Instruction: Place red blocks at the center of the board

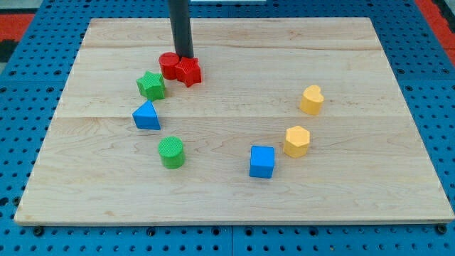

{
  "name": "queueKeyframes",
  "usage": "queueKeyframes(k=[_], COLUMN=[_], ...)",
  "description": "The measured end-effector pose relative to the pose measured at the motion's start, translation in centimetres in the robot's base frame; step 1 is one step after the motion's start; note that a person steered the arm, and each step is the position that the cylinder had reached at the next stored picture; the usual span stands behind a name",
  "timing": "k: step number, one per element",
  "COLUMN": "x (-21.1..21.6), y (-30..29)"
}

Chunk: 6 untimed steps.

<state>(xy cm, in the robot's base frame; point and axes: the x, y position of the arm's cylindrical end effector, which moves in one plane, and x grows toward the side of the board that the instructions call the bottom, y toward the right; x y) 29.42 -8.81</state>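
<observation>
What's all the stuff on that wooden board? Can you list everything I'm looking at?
red cylinder: one, red, upper left of the board, touching the red star.
red star: one, red, just to the view's right of the red cylinder.
green star: one, green, below and left of the red pair.
blue triangular block: one, blue, below the green star.
green cylinder: one, green, lower left.
blue cube: one, blue, lower middle.
yellow hexagonal block: one, yellow, right of the blue cube.
yellow block: one, yellow, right side, shape unclear.
wooden board: one, pale wood, on a blue pegboard surface.
my tip: one dark rod, at the top edge of the two red blocks.
</observation>
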Motion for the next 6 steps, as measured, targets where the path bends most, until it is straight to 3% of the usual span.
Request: queueKeyframes(k=[1, 2, 4, 6], x=[-1.8, 1.8, 3.3, 10.8], y=[-6.3, -8.0, 5.7, 9.0])
